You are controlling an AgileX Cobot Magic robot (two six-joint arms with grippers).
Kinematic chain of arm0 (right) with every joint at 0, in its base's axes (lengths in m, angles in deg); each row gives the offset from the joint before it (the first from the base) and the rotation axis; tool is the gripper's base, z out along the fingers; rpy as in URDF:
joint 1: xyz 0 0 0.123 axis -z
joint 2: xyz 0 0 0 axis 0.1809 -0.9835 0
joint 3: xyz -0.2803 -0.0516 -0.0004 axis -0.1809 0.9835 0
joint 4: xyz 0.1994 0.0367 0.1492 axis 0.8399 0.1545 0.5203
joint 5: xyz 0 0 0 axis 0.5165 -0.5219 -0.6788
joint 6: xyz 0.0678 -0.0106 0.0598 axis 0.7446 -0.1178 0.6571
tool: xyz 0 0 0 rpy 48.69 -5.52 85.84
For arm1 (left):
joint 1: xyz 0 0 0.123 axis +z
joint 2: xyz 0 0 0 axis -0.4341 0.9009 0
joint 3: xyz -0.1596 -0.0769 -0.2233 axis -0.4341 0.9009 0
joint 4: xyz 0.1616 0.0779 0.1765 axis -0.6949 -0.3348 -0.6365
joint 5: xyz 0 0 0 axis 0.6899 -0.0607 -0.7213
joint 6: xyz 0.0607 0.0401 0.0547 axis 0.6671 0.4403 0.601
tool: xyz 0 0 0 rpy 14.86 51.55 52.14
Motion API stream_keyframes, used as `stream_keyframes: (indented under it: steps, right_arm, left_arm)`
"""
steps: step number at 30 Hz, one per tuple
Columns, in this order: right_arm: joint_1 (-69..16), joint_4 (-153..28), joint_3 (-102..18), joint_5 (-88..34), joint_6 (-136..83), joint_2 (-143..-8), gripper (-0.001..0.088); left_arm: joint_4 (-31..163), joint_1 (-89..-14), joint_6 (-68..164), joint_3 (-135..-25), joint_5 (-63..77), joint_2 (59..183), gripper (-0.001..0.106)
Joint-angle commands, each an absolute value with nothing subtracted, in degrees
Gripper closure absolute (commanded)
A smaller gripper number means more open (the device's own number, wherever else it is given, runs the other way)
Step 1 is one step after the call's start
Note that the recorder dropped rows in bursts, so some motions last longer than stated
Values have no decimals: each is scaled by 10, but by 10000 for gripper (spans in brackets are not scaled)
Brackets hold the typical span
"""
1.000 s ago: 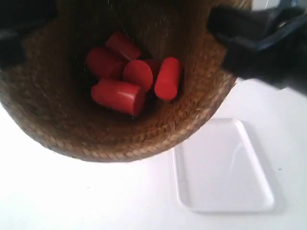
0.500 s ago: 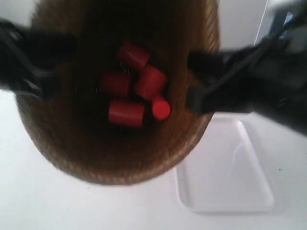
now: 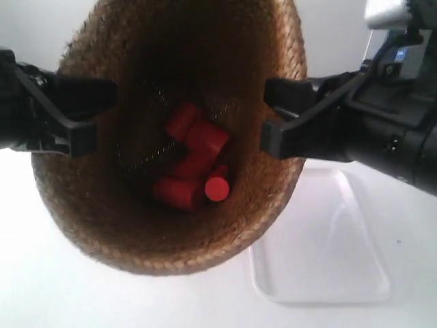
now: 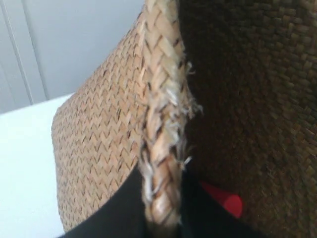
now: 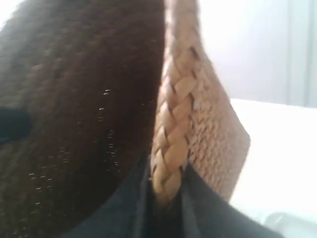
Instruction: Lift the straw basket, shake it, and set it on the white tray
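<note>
Two grips here: your left claw (image 4: 163,218) and right claw (image 5: 166,198) each pinch the basket (image 3: 157,239) rim, holding it tipped above the tabletop (image 3: 102,301), near the tray (image 3: 321,253). Shake hard and red cylinders (image 3: 194,164) could spill out.

Bright, washed-out white bg w/ glare; straw basket (image 3: 171,249) interior dark, wrist views soft up close.

The left gripper (image 4: 163,210) has its black fingers (image 4: 119,215) clamped either side of the straw basket (image 4: 94,144) rim, and the right gripper (image 5: 167,201) pinches the rim likewise. The arm at the exterior view's left (image 3: 34,116) and the arm at the exterior view's right (image 3: 382,137) reach in roughly level from opposite sides.
</note>
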State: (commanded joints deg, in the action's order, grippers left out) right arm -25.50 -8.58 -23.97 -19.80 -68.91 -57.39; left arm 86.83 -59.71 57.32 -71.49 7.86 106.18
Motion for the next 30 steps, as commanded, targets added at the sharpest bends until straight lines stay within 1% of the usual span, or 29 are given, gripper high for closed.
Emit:
stream_keyframes:
  steps: [2, 4, 5, 9, 10, 13, 14, 16, 17, 18, 19, 21, 22, 23, 24, 25, 26, 27, 28, 30]
  right_arm:
    - [-255, -86, -263, -255, -686, -541, 868]
    - [-255, -85, -253, -250, -686, -525, 868]
    - [-255, -93, -238, -229, -696, -530, 868]
    - [-255, -110, -148, -30, -702, -610, 868]
    - [-255, -92, -151, -27, -693, -613, 868]
    - [-255, -86, -217, -189, -671, -528, 868]
    - [-255, -86, -218, -202, -671, -516, 868]
    - [-255, -87, -180, -174, -676, -521, 868]
    - [-255, -87, -134, -119, -676, -564, 868]
    - [-255, -84, -119, -107, -675, -592, 868]
    - [-255, -72, -125, -118, -660, -593, 868]
    - [-255, -72, -177, -204, -626, -551, 868]
    - [-255, -74, -202, -226, -630, -527, 868]
    - [-255, -75, -215, -221, -639, -505, 868]
    - [-255, -78, -211, -184, -658, -496, 868]
    - [-255, -79, -186, -121, -683, -513, 868]
    - [-255, -75, -160, -54, -690, -548, 868]
    - [-255, -74, -146, -28, -690, -575, 868]
    - [-255, -72, -142, -34, -690, -597, 868]
    - [-255, -72, -153, -118, -671, -607, 868]
  left_arm:
    - [862, -597, 582, -741, 66, 1028, 1053]
    - [845, -597, 604, -740, 66, 1015, 1053]
    - [837, -597, 622, -727, 66, 1014, 1053]
    - [839, -595, 645, -654, 105, 1074, 1053]
    - [849, -595, 633, -656, 102, 1079, 1053]
    - [861, -596, 591, -708, 106, 1026, 1053]
    - [855, -596, 595, -711, 106, 1020, 1053]
    - [851, -592, 621, -686, 99, 1037, 1053]
    - [866, -590, 613, -653, 102, 1074, 1053]
    - [878, -590, 595, -643, 106, 1098, 1053]
    - [889, -590, 575, -646, 116, 1100, 1053]
    - [888, -590, 558, -680, 137, 1068, 1053]
    - [885, -590, 558, -701, 139, 1049, 1053]
    - [872, -590, 562, -709, 121, 1036, 1053]
    - [840, -590, 584, -706, 107, 1032, 1053]
    - [831, -590, 602, -687, 114, 1044, 1053]
    - [834, -589, 607, -657, 154, 1076, 1053]
    - [839, -589, 606, -645, 171, 1094, 1053]
    - [853, -589, 593, -638, 181, 1114, 1053]
    - [877, -595, 517, -641, 156, 1126, 1053]
